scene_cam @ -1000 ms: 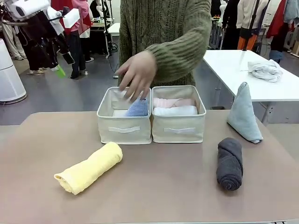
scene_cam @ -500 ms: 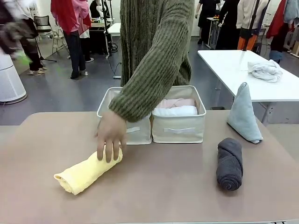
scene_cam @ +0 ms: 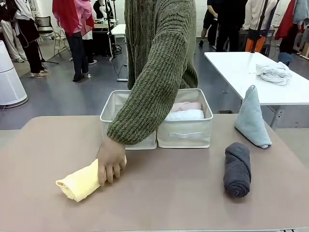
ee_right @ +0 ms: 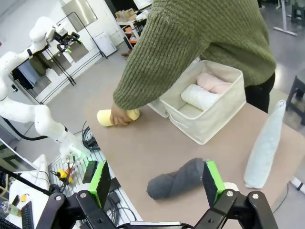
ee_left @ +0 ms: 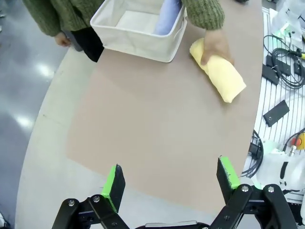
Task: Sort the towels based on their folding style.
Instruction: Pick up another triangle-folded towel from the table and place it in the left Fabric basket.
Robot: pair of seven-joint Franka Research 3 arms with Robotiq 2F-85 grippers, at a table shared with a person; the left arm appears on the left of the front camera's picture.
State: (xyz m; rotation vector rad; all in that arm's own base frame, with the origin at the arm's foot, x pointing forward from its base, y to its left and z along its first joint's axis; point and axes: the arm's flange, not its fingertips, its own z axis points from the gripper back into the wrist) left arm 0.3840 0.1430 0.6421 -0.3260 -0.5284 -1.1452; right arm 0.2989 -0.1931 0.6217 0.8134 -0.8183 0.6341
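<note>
Where it lies, a hand clasps the yellow towel.

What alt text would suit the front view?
A person's hand grips a yellow roll before the left box; the right box holds a pink roll and a white roll. A grey roll and a teal cone sit at right.
</note>
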